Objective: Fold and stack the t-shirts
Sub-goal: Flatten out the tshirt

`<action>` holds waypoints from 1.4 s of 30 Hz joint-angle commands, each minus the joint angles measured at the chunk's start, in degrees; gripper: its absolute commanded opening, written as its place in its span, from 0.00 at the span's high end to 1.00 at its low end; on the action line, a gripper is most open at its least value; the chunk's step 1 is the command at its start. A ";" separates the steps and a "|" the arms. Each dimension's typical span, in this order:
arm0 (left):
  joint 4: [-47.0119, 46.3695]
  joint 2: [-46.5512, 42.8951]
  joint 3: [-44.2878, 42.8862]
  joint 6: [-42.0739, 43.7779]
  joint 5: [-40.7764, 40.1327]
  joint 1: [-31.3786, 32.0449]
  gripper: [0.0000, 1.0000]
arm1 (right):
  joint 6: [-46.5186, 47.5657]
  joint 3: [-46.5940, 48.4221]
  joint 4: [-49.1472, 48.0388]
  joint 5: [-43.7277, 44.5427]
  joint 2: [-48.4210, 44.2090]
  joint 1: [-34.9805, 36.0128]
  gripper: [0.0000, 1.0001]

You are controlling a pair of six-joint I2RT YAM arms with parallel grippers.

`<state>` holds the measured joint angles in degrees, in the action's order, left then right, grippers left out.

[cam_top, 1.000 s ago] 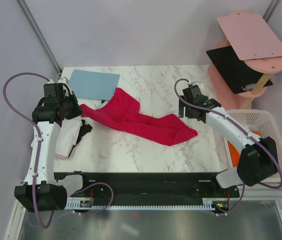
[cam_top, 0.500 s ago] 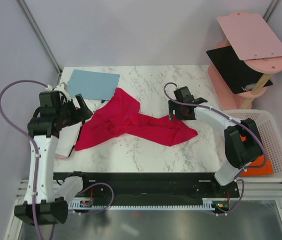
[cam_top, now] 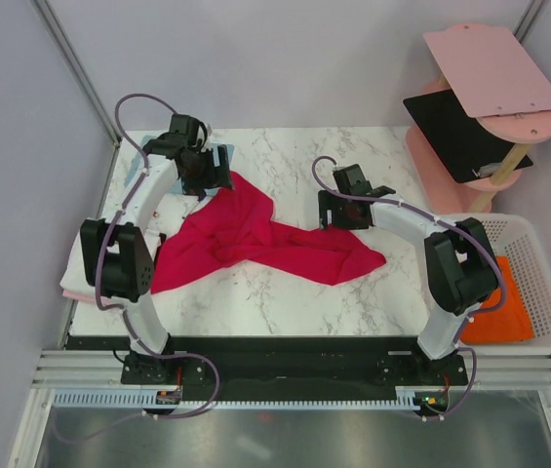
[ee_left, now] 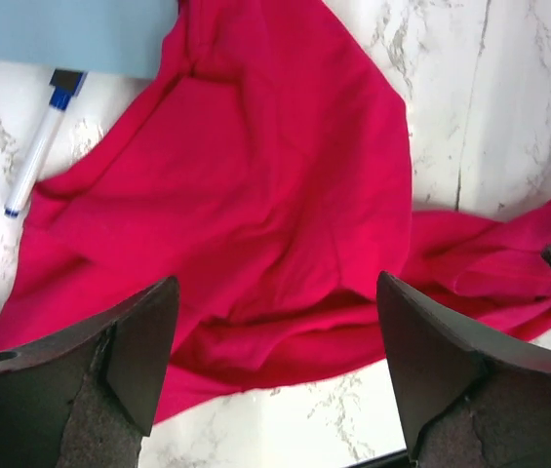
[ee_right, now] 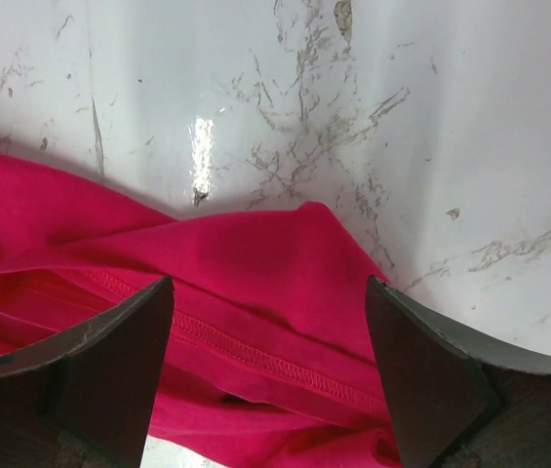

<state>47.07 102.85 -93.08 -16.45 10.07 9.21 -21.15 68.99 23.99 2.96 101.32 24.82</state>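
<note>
Both pairs of jaws stand wide apart, holding nothing. The left jaws hover over the far-left part of the crumpled crimson-red cloth t-shirt [cam_top: 255,234], by the flat light-blue board [ee_left: 60,34]; the right jaws hover over its far hem, right of centre. The shirt stretches left to right across the white marbled desk [cam_top: 295,292], so each arm is nearer one end.

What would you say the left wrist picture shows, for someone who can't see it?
A crumpled red t-shirt lies on a white marble table, framed by the open left gripper. A light-blue board and a marker pen sit top left.
</note>
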 commanded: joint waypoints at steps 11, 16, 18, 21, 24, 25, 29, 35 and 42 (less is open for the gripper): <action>5.41 8.77 -1.41 1.68 -2.71 -5.59 0.04 | -0.30 -0.26 -0.78 -2.34 -0.95 0.32 0.14; 4.88 11.23 -0.88 2.03 1.54 -8.33 0.06 | -0.47 -0.52 -1.31 -2.79 -0.33 0.32 0.14; 4.79 11.94 -0.44 2.03 1.54 -8.77 0.08 | -0.47 -0.52 -1.40 -2.87 -0.33 0.32 0.14; 4.17 13.43 0.09 2.12 3.64 -9.12 0.11 | -0.48 -0.61 -1.57 -2.79 -0.33 0.32 0.14; 2.94 15.18 0.35 1.95 6.28 -9.12 0.14 | -0.47 -0.61 -1.58 -2.79 -0.24 0.23 0.14; 2.68 15.45 0.35 1.86 6.72 -9.12 0.16 | -0.47 -0.61 -1.49 -2.79 -0.16 0.23 0.14; 2.59 16.94 -0.09 1.94 6.02 -9.12 0.21 | -0.30 -0.79 -1.49 -2.79 -0.33 0.32 0.13; 2.50 17.82 -0.35 2.30 4.26 -9.12 0.30 | -0.04 -1.32 -1.58 -2.87 -0.07 0.32 0.13; 2.33 16.77 -1.14 2.21 3.65 -9.12 0.98 | -0.30 -2.28 -2.02 -2.87 -0.24 0.23 0.13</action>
<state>50.46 120.42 -92.92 -15.22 13.65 0.12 -21.21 67.51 23.49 0.64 101.45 24.91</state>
